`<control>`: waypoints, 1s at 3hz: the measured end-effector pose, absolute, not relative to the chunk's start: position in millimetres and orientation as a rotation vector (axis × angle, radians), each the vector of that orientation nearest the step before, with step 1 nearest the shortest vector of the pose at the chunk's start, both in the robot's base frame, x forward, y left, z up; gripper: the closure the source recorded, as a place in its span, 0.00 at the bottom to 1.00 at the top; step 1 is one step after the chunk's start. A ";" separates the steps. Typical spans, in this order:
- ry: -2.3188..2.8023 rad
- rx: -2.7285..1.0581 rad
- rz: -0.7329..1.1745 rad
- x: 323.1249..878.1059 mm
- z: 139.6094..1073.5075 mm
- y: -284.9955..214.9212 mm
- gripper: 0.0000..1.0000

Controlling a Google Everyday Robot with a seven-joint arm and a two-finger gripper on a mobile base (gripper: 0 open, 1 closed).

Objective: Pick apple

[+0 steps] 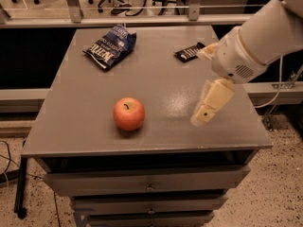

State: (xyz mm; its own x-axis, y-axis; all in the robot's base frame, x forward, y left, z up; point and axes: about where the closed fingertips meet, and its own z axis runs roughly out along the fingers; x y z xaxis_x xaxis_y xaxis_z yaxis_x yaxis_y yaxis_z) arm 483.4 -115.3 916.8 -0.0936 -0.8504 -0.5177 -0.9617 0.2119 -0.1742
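The apple (129,113) is round and red-orange with a short dark stem on top. It sits on the grey table top (156,79), near the front edge and left of centre. My gripper (204,112) hangs from the white arm that comes in from the upper right. It points down over the right part of the table, to the right of the apple and well apart from it. It holds nothing that I can see.
A blue chip bag (110,47) lies at the back left of the table. A dark snack bar (189,52) lies at the back right, just behind the arm. Drawers (149,183) sit under the table top. Office chairs stand beyond a rail at the back.
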 end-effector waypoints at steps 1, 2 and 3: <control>1.838 -1.620 0.465 499.8 896.7 -52.2 0.00; 1.744 -1.566 0.593 508.0 879.4 -8.6 0.00; 1.710 -1.526 0.671 510.7 860.8 13.0 0.00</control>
